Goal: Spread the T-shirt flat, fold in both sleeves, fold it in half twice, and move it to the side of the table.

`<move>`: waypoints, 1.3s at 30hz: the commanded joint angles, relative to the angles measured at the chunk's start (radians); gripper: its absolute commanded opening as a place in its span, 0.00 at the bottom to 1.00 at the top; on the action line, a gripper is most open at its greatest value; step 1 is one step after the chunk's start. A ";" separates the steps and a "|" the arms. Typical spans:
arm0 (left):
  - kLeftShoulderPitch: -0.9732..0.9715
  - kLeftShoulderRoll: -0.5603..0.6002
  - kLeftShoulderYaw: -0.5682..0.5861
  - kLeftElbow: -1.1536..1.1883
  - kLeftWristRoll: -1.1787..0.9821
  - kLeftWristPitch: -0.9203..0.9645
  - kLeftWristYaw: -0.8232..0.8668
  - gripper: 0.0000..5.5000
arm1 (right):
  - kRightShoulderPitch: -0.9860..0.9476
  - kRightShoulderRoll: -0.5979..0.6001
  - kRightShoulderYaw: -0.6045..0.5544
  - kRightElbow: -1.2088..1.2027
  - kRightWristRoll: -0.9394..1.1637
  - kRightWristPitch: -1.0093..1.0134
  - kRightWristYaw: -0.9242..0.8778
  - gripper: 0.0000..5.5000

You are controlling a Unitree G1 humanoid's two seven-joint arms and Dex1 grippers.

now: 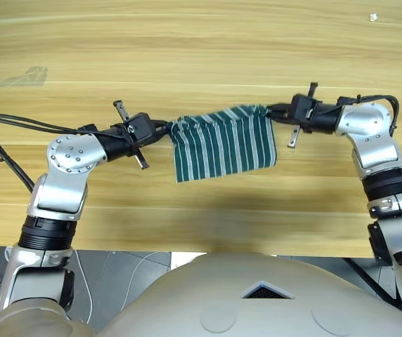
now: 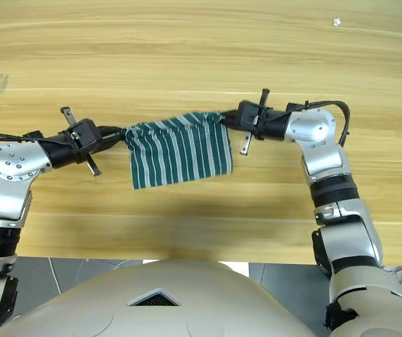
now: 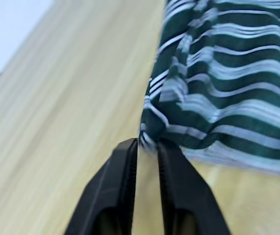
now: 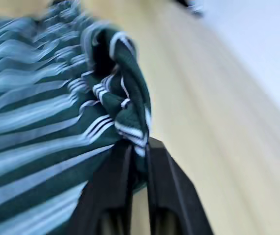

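Hanging green-striped T-shirt (image 1: 222, 144), corners bunched

The T-shirt (image 1: 222, 144) hangs over the middle of the table (image 1: 187, 49), with the left gripper (image 1: 167, 128) pinching its left corner and the right gripper (image 1: 270, 110) pinching its right corner.

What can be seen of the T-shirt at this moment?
The T-shirt is dark green fabric with thin white stripes, and looks folded into a small rectangle. It is held up over the wooden table, stretched between the left hand and right hand. Each hand pinches a bunched upper corner, and the lower edge drapes downward.
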 commanded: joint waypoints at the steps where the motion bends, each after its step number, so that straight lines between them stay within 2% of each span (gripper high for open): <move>1: -0.055 -0.049 0.058 0.065 0.022 0.029 0.110 0.25 | -0.048 0.034 -0.045 0.080 -0.027 -0.001 -0.106 0.20; 6: -0.046 -0.082 0.082 0.094 0.021 0.049 0.162 0.39 | -0.068 0.044 -0.053 0.148 -0.089 0.000 -0.213 0.20; 11: 0.022 -0.121 0.035 0.045 0.040 0.006 0.174 0.53 | -0.038 0.059 -0.042 0.149 -0.107 -0.041 -0.238 0.20; 14: 0.009 -0.187 0.083 0.042 0.027 -0.048 0.267 0.61 | -0.002 0.104 -0.025 0.078 -0.068 -0.090 -0.199 0.20; 18: -0.036 -0.342 0.197 0.032 -0.036 -0.101 0.467 0.61 | 0.009 0.204 0.042 0.034 -0.085 -0.118 -0.187 0.20; 21: -0.048 -0.434 0.210 0.051 -0.033 -0.134 0.562 0.61 | -0.060 0.299 0.098 0.195 -0.164 -0.096 -0.248 0.20; 27: -0.031 -0.495 0.201 0.039 -0.021 -0.174 0.608 0.61 | -0.202 0.469 0.169 0.534 -0.293 -0.085 -0.383 0.20; 30: -0.015 -0.505 0.188 0.037 -0.010 -0.184 0.609 0.61 | -0.241 0.534 0.113 0.686 -0.269 0.081 -0.470 0.20; 33: 0.000 -0.512 0.197 0.035 -0.019 -0.180 0.613 0.61 | -0.247 0.540 0.011 0.771 -0.201 0.265 -0.573 0.20; 39: 0.061 -0.521 0.211 -0.038 -0.024 -0.159 0.631 0.61 | -0.188 0.478 -0.259 0.761 -0.019 0.340 -0.929 0.20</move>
